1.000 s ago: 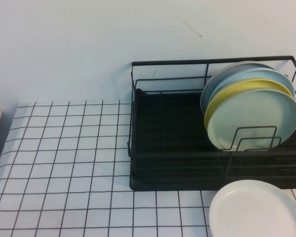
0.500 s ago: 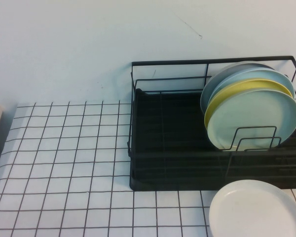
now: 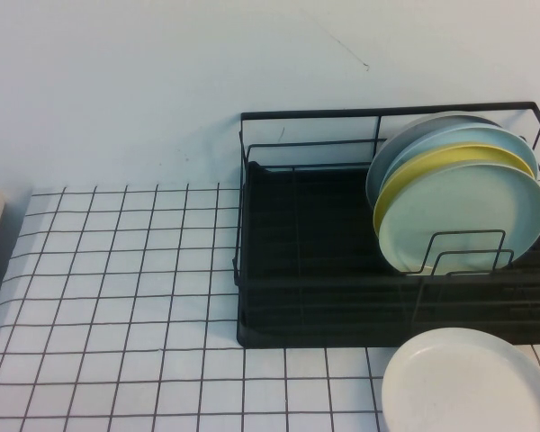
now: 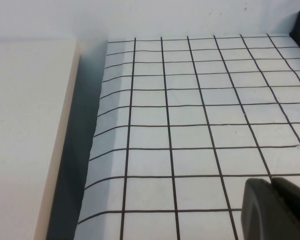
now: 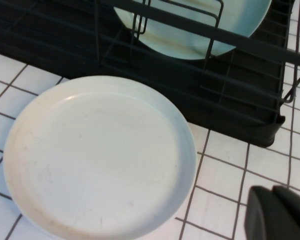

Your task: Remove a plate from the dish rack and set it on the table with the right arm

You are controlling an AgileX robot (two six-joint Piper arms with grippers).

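High view: the white plate (image 3: 472, 382) is seen lying flat on the gridded counter (image 3: 117, 297), just in front of the near edge of the black dish rack (image 3: 306, 270), toward the robot's right. It is close against the rack, with no strip of counter showing between the two, and it is cut off by the lower border of this view. In the rack, a mint-green plate (image 3: 463, 216) is left standing on edge at the right end, with a yellow plate and greyer ones stacked close behind it.

Neither arm is shown in the high view. In the right wrist view the right end effector (image 5: 280, 212) is seen as closed black fingertips hovering over bare counter just beside the plate's rim; nothing is held by it. The plate (image 5: 97, 157) lies to one side of the fingertips, and being round it offers no long axis to be aligned with. The right arm is plainly the nearer one. The placing is judged to be done already, so any coming move is likely a withdrawal away from the plate.

In the left wrist view the left end effector (image 4: 277, 207) is seen over open counter well away from the rack; whether it is open cannot be told.
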